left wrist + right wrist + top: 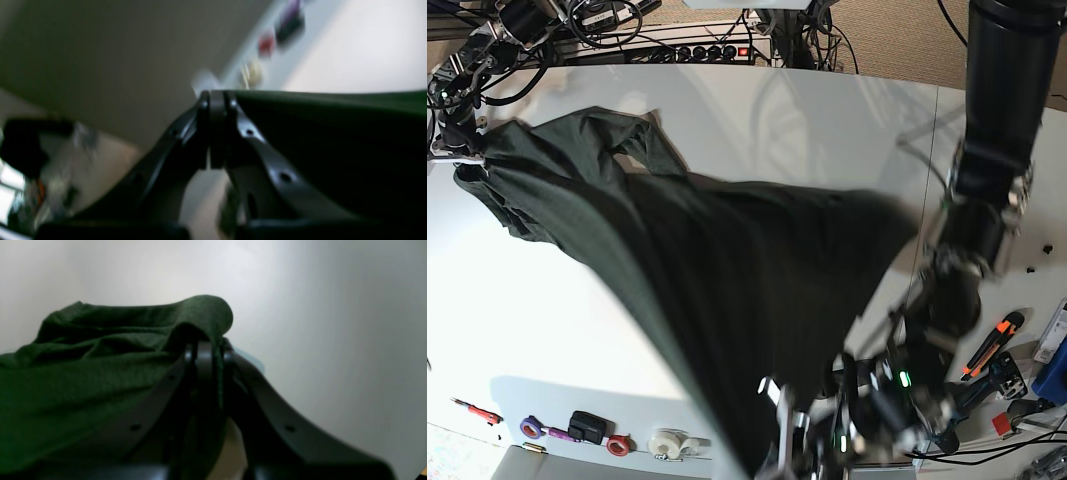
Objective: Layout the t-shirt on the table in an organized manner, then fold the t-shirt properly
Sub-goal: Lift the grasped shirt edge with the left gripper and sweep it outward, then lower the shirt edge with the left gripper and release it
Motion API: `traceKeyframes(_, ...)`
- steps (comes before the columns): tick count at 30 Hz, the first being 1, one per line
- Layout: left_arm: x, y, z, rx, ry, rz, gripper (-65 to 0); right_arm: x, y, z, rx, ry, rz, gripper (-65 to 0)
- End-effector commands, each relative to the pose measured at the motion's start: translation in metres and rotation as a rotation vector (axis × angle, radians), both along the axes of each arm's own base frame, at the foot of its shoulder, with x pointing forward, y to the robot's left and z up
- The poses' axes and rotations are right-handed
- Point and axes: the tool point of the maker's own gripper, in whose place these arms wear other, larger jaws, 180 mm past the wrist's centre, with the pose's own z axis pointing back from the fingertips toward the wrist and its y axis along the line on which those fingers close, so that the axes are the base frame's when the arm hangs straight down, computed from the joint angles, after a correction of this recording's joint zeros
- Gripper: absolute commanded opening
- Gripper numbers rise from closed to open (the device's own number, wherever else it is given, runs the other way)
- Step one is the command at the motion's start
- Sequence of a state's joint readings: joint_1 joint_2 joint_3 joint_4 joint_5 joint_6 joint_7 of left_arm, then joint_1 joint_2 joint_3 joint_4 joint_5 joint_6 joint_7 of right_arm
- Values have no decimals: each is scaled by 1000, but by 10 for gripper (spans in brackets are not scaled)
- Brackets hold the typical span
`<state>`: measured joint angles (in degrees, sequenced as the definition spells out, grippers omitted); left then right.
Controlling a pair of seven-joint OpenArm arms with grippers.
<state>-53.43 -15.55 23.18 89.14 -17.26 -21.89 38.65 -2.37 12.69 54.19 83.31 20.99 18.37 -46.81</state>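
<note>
The dark green t-shirt (727, 280) hangs stretched over the white table (777, 120), pulled taut between my two grippers, with one corner sticking out to the right. At the far left, my right gripper (457, 150) is shut on one edge of it. In the right wrist view, cloth (100, 373) is bunched over the closed right gripper (206, 346). My left gripper (772, 420) is at the near edge and shut on a raised part of the shirt. The left wrist view is blurred; the left gripper (217, 96) is clamped on the fabric edge (333, 133).
Tape rolls (667, 442) and small tools (587, 425) lie along the near left edge. An orange-handled cutter (992, 345) and a blue box (1052, 350) sit at the right. A power strip and cables (697, 50) run along the far edge. A thin seam (927, 150) crosses the table.
</note>
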Motion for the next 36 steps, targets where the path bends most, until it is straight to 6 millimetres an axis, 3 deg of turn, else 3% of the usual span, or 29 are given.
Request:
traceKeyframes(1,-3,-4,46,-51,-93,-23,-650,8,-10,20,-51,-49,4,-650)
traceKeyframes(3,-7,-11,78,-67,-148,-46,-650,8,-10,21,-52,-50,4,-650)
traceKeyframes(6,-11,-17,108,-63,-199,-52,-650,8,-10,21,-53,-51,4,-650)
traceKeyframes(8,-11,-16,115,-53,-202,-44,-650,8,-10,21,-53,-51,4,-650)
traceKeyframes(10,-7,-12,109,-27,-175,-16,-650,8,-10,21,-53,-51,4,-650)
traceKeyframes(15,-3,14,56,118,45,30,-650,8,-10,21,-53,-52,4,-650)
traceKeyframes(20,-15,70,3,207,295,39,-650,8,-10,22,-57,-56,3,-650)
traceKeyframes(24,-33,125,-52,284,485,75,-650,8,-10,22,-58,-57,2,-650)
traceKeyframes(28,-64,164,-121,333,674,73,-650,8,-11,22,-58,-58,3,-650)
traceKeyframes(32,-88,171,-171,346,783,55,-650,9,-11,22,-59,-58,3,-650)
traceKeyframes(36,-86,153,-187,334,741,30,-650,8,-10,22,-57,-57,2,-650)
